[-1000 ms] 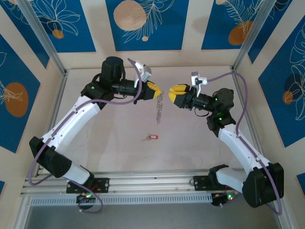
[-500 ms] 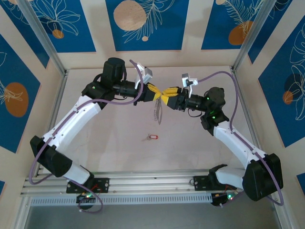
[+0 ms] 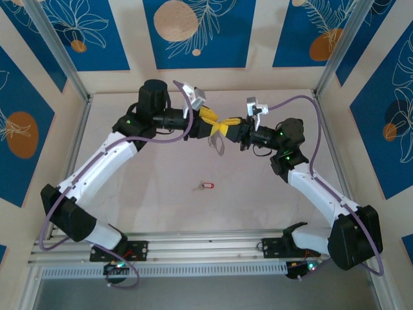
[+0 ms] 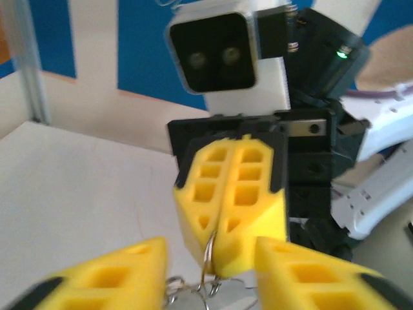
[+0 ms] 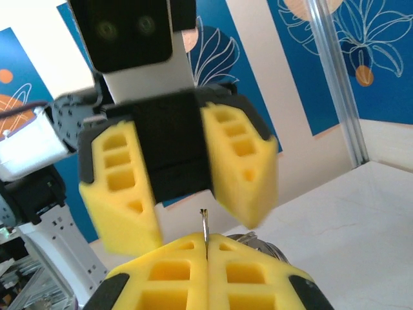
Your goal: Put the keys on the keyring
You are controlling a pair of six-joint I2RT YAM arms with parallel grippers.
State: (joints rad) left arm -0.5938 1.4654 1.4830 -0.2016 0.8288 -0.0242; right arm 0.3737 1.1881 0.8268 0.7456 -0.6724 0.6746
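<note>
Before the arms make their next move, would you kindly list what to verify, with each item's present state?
1. Right gripper shut on the keyring: ok, ring pinched in its jaws.
2. Left gripper open: ok, jaws apart either side of the ring.
3. Left fingers clear of the keyring: cannot tell.
4. Key reachable: ok, lying alone on the table.
5. Key on the keyring: not ok, not yet threaded.

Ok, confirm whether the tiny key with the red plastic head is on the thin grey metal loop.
No, the key lies alone on the white table, well apart from the raised loop.
</note>
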